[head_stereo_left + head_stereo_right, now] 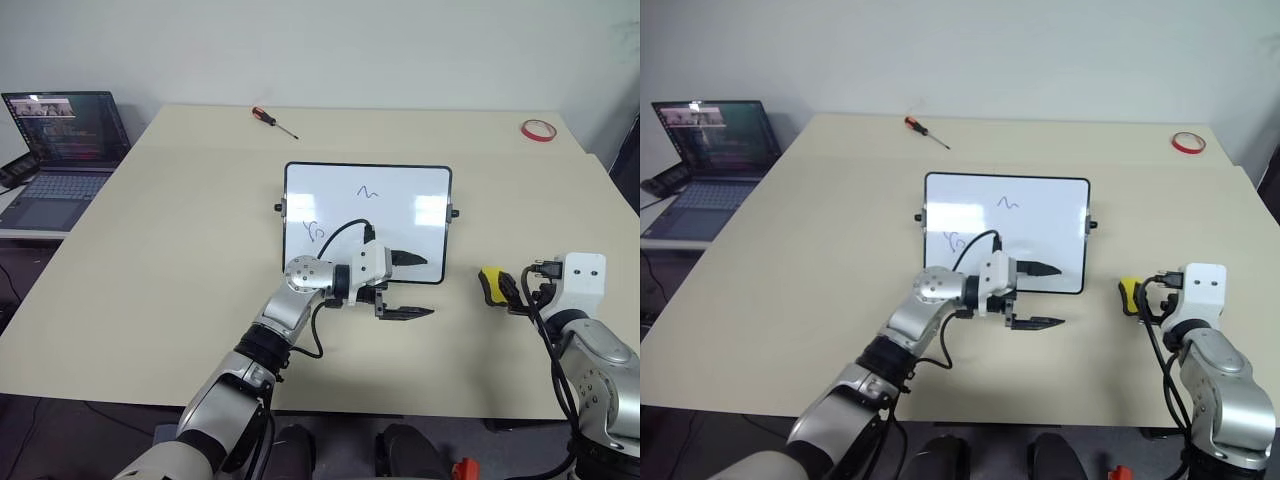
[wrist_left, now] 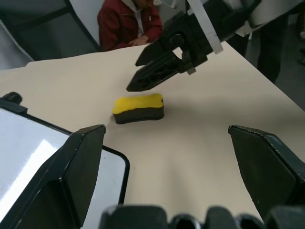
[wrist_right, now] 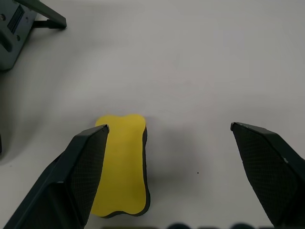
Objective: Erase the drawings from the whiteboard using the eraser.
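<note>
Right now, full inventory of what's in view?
whiteboard: 1, white with black frame, table centre
drawings: 2 visible, dark, on the board
eraser: 1, yellow with dark underside, on table right of board
screwdriver: 1, red handle, far side of table
tape ring: 1, red, far right corner
laptop: 1, dark, open, on side surface at left
table: 1, beige
person: 1, red jacket, beyond table
left gripper: open, at board's near edge
right gripper: open, at eraser
</note>
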